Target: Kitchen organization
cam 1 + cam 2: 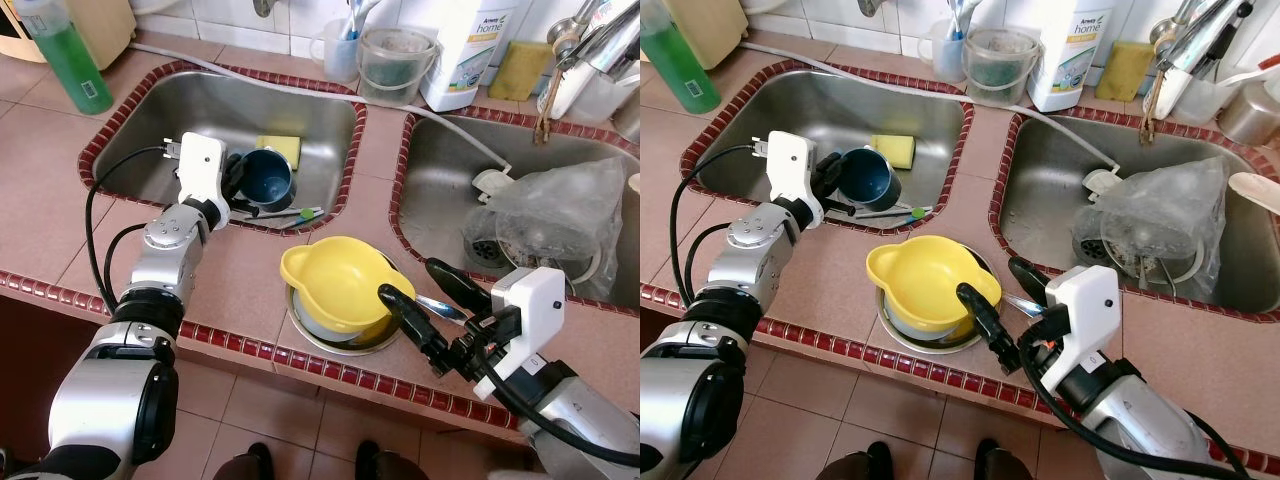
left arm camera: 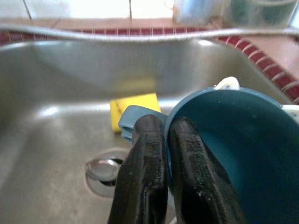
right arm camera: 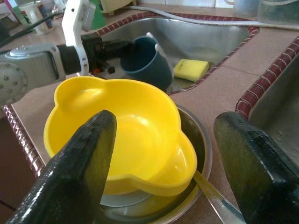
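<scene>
The yellow bowl sits loosely on a steel dish at the worktop edge, in front of the spread right end effector fingers; a push may tip it. The left end effector pinches the blue cup rim over the sink; it may slip.

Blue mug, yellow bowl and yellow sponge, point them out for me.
Blue mug (image 1: 268,177), left eye view, its inside.
Yellow bowl (image 1: 335,280), left eye view, inner bottom.
Yellow sponge (image 1: 894,150), right eye view, top face.
</scene>
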Motion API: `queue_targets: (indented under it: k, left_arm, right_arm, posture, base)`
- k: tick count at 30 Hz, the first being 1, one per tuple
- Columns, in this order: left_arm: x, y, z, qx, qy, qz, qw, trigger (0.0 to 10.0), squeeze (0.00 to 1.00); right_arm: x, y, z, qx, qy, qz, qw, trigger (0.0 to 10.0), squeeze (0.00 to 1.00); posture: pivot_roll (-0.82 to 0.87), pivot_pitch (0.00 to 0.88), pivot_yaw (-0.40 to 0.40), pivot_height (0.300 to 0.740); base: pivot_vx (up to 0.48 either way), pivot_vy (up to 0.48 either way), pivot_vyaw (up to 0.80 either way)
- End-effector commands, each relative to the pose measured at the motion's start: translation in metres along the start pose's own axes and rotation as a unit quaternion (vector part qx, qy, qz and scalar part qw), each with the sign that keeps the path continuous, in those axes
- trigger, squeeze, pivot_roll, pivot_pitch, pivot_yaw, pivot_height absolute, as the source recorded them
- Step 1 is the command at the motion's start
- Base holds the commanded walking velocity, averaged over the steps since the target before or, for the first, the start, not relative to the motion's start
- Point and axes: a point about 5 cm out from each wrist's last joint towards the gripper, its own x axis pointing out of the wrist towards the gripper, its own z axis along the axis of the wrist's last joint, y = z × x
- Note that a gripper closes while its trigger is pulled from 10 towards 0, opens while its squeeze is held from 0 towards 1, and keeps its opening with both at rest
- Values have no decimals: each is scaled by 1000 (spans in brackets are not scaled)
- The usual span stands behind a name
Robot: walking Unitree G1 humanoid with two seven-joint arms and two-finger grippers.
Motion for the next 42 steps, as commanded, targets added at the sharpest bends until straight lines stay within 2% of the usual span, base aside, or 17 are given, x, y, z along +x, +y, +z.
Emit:
queue_targets:
  k: [1,17,25,31,37,42]
  left_arm:
    - [2,3,5,7,-2,-2,1000,10000,1000]
    - [4,7,11,5,-7,-2,1000,10000,1000]
    - [2,14,16,4,-18,6,1000,10000,1000]
    - [-2,21,21,6,-36,13,999,10000,1000]
    - [-11,29,25,25,-56,21,998,10000,1000]
    - [-15,30,26,26,-65,25,997,10000,1000]
  right_arm:
    - [-4,4,7,-4,-11,5,1000,10000,0]
    - [1,2,8,-1,-23,-1,1000,10000,0]
    - [9,1,9,6,-38,4,999,10000,0]
    - [23,-3,13,13,-69,12,997,10000,0]
    - [38,-6,14,27,-93,25,995,10000,0]
    - [44,-7,14,30,-101,28,994,10000,0]
  posture:
    - [-164,279,24,740]
    - [-149,262,33,740]
    - [-117,225,35,740]
    - [-69,180,31,740]
    - [-22,136,20,740]
    - [-6,110,13,740]
  base:
    - [0,0,0]
    - [0,0,0]
    - [0,0,0]
    - [0,0,0]
    - [0,0,0]
    - [0,0,0]
